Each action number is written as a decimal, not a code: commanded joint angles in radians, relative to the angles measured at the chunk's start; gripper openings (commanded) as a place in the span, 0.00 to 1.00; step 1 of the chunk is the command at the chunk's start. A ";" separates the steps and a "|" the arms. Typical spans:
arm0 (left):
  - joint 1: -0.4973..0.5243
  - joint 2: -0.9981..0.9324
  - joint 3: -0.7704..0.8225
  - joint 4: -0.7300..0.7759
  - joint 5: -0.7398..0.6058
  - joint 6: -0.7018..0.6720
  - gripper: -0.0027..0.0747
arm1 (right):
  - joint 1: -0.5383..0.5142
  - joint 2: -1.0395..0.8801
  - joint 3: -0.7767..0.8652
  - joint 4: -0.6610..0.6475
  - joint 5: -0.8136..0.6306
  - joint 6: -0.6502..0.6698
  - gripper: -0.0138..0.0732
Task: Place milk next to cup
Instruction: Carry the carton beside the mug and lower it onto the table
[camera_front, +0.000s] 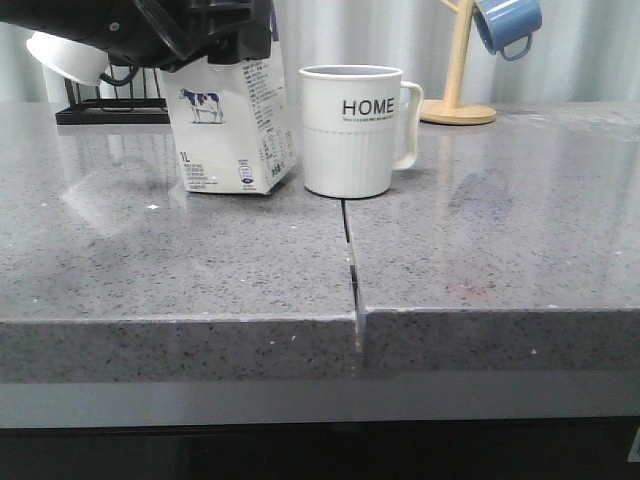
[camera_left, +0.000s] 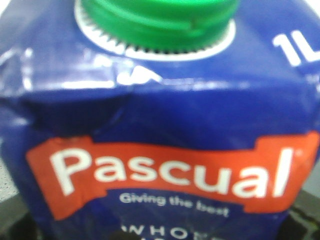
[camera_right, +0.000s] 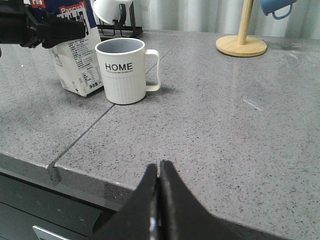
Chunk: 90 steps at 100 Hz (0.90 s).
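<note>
The milk (camera_front: 230, 125) is a white carton with a cow picture. It stands on the grey counter just left of the cup (camera_front: 350, 130), with a small gap between them. The cup is a white ribbed mug marked "HOME", its handle pointing right. My left gripper (camera_front: 215, 45) is clamped around the carton's blue top. The left wrist view is filled by that blue top (camera_left: 160, 100) and its green cap (camera_left: 155, 17). My right gripper (camera_right: 159, 167) is shut and empty over the counter's front edge, well away from the cup (camera_right: 122, 70) and the milk (camera_right: 75, 60).
A wooden mug tree (camera_front: 458, 100) with a blue mug (camera_front: 507, 22) stands at the back right. A black rack (camera_front: 110, 108) with a small white mug (camera_front: 65, 55) stands at the back left. A seam (camera_front: 350, 260) runs through the counter from the cup to the front edge.
</note>
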 joint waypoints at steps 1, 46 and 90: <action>-0.006 -0.034 -0.034 -0.007 -0.086 -0.002 0.59 | -0.001 0.000 -0.023 0.000 -0.075 -0.007 0.08; -0.009 -0.101 -0.031 -0.007 0.000 -0.002 0.90 | -0.001 0.000 -0.023 0.000 -0.075 -0.007 0.08; 0.005 -0.325 0.123 0.003 0.080 -0.002 0.52 | -0.001 0.000 -0.023 0.000 -0.075 -0.007 0.08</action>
